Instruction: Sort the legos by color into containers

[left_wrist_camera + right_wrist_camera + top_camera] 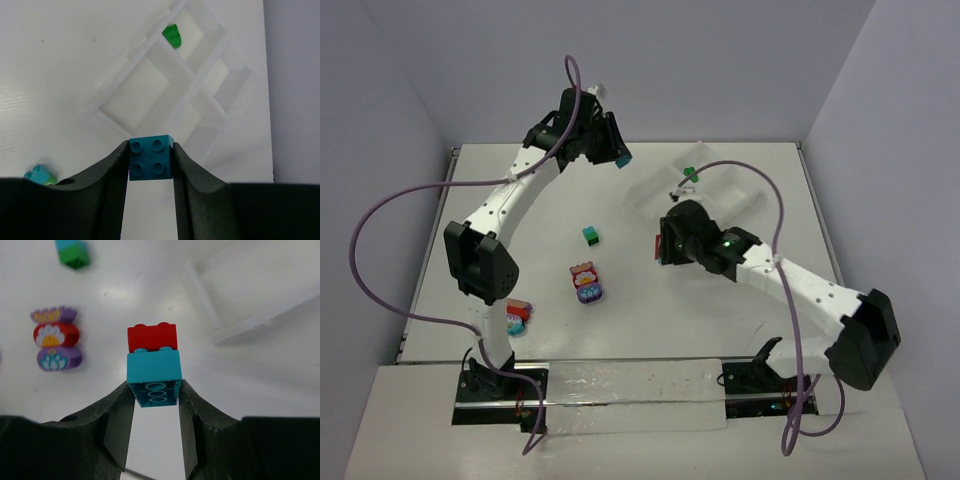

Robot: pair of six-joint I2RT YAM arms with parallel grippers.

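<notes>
My left gripper (pixel 620 157) is shut on a teal brick (pixel 150 157) and holds it in the air just left of the clear tray (pixel 645 192). In the left wrist view the tray (pixel 140 95) lies beyond the brick, with one green brick (pixel 173 36) in a far compartment. My right gripper (pixel 660 247) is shut on a light blue brick (pixel 153 377) with a red brick (pixel 152 337) stacked on it, over the table just in front of the tray. A teal-on-green brick (pixel 590 235) lies mid-table.
A purple, red and pink flower clump (pixel 586 283) lies near the table's middle and also shows in the right wrist view (pixel 54 338). A red and pink clump (pixel 517 315) lies by the left arm's base. A tray edge (pixel 260 315) shows at upper right.
</notes>
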